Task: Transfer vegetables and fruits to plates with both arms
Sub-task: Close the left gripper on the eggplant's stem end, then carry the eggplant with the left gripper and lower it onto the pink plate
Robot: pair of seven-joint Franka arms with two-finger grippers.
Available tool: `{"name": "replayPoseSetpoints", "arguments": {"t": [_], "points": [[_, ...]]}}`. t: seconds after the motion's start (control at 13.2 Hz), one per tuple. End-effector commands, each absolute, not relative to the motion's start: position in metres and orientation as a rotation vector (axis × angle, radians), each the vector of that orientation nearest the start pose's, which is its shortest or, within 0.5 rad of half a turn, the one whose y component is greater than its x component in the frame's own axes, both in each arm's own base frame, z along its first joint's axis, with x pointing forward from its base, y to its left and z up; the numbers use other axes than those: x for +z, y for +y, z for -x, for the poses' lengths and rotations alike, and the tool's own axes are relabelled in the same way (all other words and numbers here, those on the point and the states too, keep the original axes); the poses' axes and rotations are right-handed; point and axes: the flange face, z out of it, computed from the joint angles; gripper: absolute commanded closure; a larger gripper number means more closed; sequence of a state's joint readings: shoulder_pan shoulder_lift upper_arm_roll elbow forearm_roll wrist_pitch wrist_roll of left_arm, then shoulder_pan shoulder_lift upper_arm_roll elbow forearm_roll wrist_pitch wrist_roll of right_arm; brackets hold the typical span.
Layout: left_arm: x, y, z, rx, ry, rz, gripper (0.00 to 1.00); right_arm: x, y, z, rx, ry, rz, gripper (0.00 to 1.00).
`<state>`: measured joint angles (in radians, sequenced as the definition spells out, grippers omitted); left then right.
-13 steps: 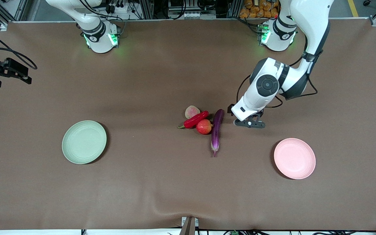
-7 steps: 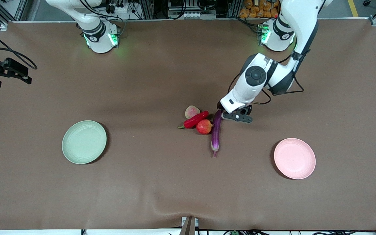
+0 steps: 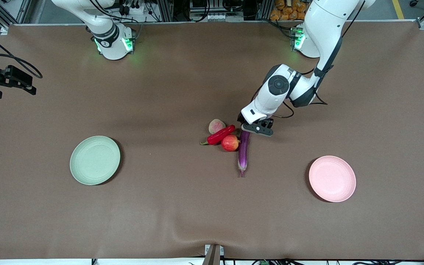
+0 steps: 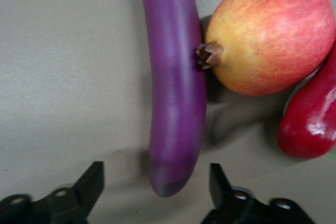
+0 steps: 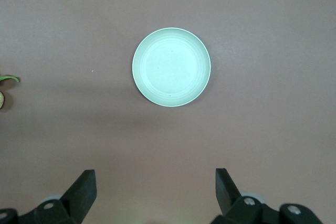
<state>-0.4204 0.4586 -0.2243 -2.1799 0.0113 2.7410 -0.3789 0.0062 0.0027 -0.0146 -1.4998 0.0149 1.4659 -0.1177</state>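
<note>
Surface: brown tabletop with both arm bases along its farther edge; racks and cables stand past that edge.
Plates: green plate toward the right arm's end, pink plate toward the left arm's end; both bare.
Pile: all four items lie together mid-table, between the plates and well apart from each.
Eggplant: eggplant lies lengthwise toward the front camera, its side touching the pomegranate.
Chili: chili pepper lies just beside the pomegranate, a little farther from the front camera.
Peach: peach sits beside the chili, farthest of the four from the front camera.
Left gripper: left gripper is low over the eggplant's farther end; in its wrist view the fingers are spread, one on each side of that rounded tip, touching nothing.
Right gripper: right gripper waits high near the right arm's end of the table, fingers apart and empty, green plate below its camera.
Done: nothing transferred, as far as the plates show.
Left: all four items; the eggplant looks to be first, and it is not yet gripped.
Judgement: very start of the task.
</note>
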Motion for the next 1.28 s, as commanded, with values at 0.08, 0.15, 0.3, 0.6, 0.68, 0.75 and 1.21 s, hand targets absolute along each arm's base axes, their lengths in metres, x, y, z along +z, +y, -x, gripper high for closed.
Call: {"name": "replayPoseSetpoints", "arguments": {"t": [0.08, 0.15, 0.3, 0.6, 0.68, 0.75, 1.21], "points": [[0.185, -0.354, -0.458, -0.153, 0.386, 3.286, 0.25, 0.651, -0.002, -0.546, 0.058, -0.191, 3.117, 0.00], [0.183, -0.355, -0.457, -0.158, 0.387, 3.289, 0.28, 0.651, -0.002, -0.546, 0.058, -0.191, 3.117, 0.00], [0.180, -0.355, -0.457, -0.169, 0.390, 3.294, 0.48, 0.651, -0.002, -0.546, 0.056, -0.191, 3.117, 0.00], [0.185, -0.355, -0.462, -0.191, 0.383, 3.299, 1.00, 0.651, -0.002, -0.546, 0.056, -0.194, 3.117, 0.00], [0.196, -0.351, -0.467, -0.220, 0.371, 3.302, 1.00, 0.651, -0.002, -0.546, 0.056, -0.194, 3.117, 0.00], [0.212, -0.342, -0.478, -0.263, 0.356, 3.303, 1.00, 0.651, -0.002, -0.546, 0.053, -0.194, 3.118, 0.00], [0.289, -0.252, -0.537, -0.346, 0.143, 3.269, 1.00, 0.650, -0.002, -0.546, 0.063, -0.194, 3.117, 0.00]]}}
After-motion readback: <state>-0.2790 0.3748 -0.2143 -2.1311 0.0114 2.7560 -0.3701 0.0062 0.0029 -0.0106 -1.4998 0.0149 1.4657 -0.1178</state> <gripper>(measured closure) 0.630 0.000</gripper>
